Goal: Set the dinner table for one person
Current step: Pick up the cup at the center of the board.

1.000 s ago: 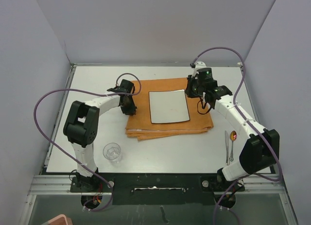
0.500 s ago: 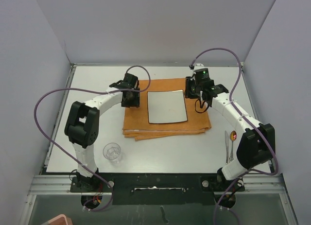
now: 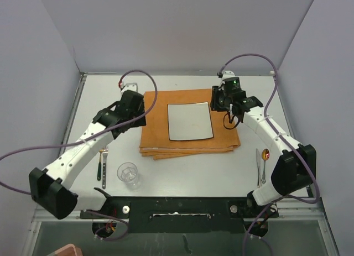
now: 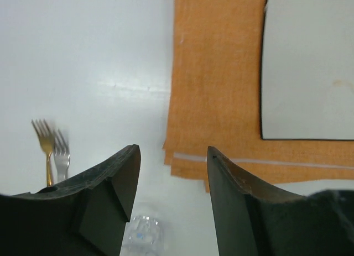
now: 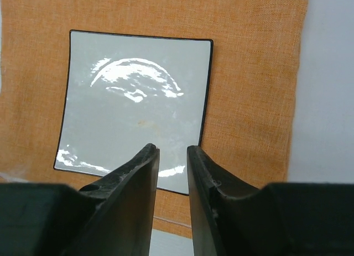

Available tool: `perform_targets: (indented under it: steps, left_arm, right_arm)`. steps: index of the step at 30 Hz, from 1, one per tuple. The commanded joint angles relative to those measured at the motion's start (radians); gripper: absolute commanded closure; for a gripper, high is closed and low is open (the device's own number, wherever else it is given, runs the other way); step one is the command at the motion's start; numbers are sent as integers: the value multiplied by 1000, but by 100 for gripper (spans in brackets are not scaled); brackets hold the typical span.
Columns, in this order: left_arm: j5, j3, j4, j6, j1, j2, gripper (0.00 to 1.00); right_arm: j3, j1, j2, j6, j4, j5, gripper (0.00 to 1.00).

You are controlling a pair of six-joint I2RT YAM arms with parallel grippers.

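Dinner table — the large off-white rectangular top with metal edging — spans the whole view, bearing a folded orange cloth mat with a small square white plate on it. Left gripper hovers by the mat's left edge, jaws apart and empty; right gripper holds its jaws narrowly apart by the plate's right edge.
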Motion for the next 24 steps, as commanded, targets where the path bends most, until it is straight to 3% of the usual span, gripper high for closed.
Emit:
perform_targets:
  steps: [1, 6, 10, 15, 18, 20, 24]
  left_arm:
    - [-80, -128, -240, -232, -2, -167, 50]
    - [-163, -219, -375, -440, -1, -343, 50]
    - [-216, -230, -436, -505, 0, -400, 50]
    - [-276, -214, -469, -494, 6, -425, 49]
    - [-318, -176, -471, -454, 70, -444, 43]
    - [-280, -146, -416, -369, 148, -458, 42]
    - [-404, -45, -424, -322, 160, -448, 42]
  right_arm:
    - [0, 7, -73, 1, 39, -32, 71]
    - [0, 19, -73, -23, 69, -293, 72]
    - [62, 115, -20, -89, -15, -456, 72]
    - [116, 283, 8, -198, -145, -488, 70]
    - [130, 391, 14, -221, -177, -483, 64]
    - [158, 468, 41, -239, -215, -445, 60]
    - [180, 555, 102, -234, -264, -367, 59]
